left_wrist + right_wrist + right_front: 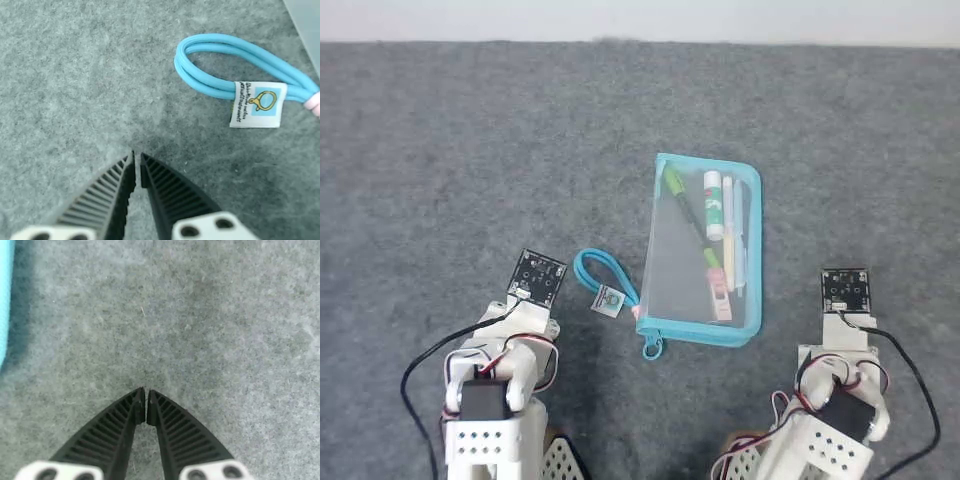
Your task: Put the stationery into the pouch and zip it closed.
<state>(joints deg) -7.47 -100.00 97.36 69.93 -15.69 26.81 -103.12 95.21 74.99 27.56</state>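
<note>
At the middle of the grey felt mat (470,150) lies the teal-edged pouch (672,270), flat, with its see-through face up. The stationery looks to be inside it already: a green pen (682,200) slanting across, a white glue stick (712,205) beside it, a couple of pale pens along the far edge and a pink piece (720,295) low down. None of it lies loose on the mat. The pouch's teal wrist strap (595,272) loops out toward the left arm, with its small white label (257,104) near where the strap meets the pouch, and the zip pull (652,348) hangs off the near corner. The left gripper (137,157) hovers over bare mat just short of the strap, its jaws pressed nearly together and holding nothing. The right gripper (146,391) is likewise drawn together and empty, over bare mat on the other side of the pouch, whose teal edge shows at the margin of its view. I'd say the filling step is done and only the zip remains, though from above I can't make out whether the teeth are fully closed. If they aren't, the next move calls for one gripper to spread and pin the pouch while the other pinches the pull and draws it along the edge.
</note>
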